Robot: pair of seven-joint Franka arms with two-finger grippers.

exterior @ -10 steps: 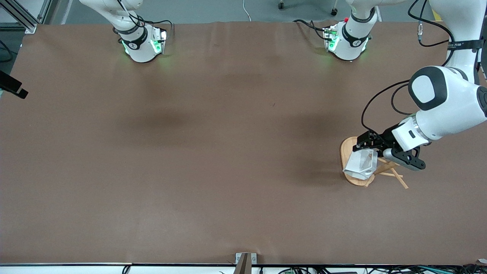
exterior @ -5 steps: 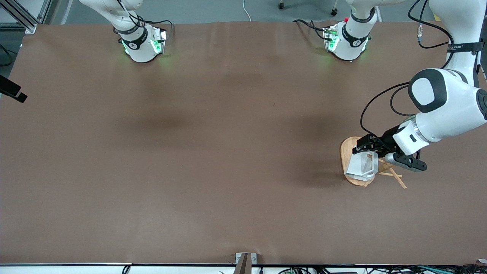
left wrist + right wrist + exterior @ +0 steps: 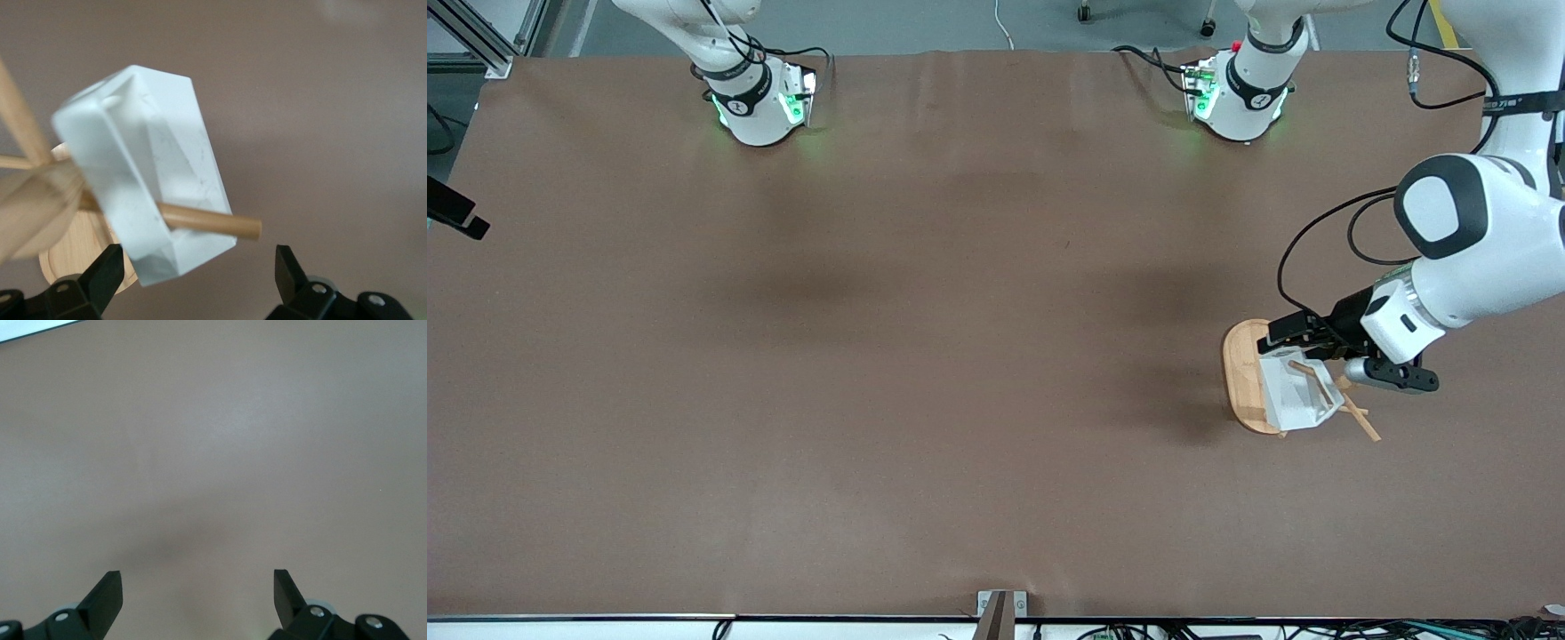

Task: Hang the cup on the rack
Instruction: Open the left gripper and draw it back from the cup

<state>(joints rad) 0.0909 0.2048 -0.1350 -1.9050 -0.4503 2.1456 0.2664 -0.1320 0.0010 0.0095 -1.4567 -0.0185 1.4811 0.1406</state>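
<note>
Already the cup hangs on a peg of the rack, just clear of the left gripper, whose fingers stand apart, while the right arm waits with its gripper open over bare table.

Matte white cup on smooth pale wooden rack.

small matte white faceted cup: hangs on a thin peg of the light bamboo rack | rack: on brown table, left arm's end | left tool: over rack, beside cup
</note>
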